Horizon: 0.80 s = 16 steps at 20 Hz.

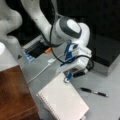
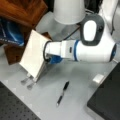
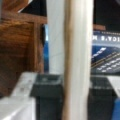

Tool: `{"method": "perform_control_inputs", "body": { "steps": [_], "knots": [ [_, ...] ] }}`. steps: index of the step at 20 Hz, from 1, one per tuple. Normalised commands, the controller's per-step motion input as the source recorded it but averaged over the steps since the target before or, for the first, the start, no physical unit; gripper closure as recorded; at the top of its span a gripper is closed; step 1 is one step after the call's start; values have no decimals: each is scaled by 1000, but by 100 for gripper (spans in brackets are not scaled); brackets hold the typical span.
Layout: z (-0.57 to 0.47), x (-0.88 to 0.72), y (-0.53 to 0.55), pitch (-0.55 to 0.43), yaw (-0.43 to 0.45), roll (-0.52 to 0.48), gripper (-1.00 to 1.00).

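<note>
We see the gripper (image 3: 75, 100) closed on the edge of the notebook (image 1: 62, 100), the cover's thin edge running upright between the dark fingers (image 3: 46, 95) in the wrist view. In both front views the notebook is held up above the grey tabletop (image 2: 75, 75); a pen (image 2: 62, 93) lies nearby.

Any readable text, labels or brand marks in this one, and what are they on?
Blue box behind the notebook, wrist view: pale letters, roughly "M S.VOL", cut off and blurred; not certain.
Same blue box in a front view: a line of small print, too blurred to read.
Notebook, pen, gripper: no text.
</note>
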Motion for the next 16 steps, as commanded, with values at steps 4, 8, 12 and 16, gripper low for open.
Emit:
{"method": "perform_control_inputs", "body": {
  "steps": [4, 8, 12, 16],
  "knots": [
    [-83, 131, 120, -61, -98, -98, 100],
    [-95, 73, 122, -17, -120, -77, 100],
    [-128, -31, 141, -5, -137, -55, 100],
    [-149, -157, 142, -6, -137, -68, 100]
  ]
}}
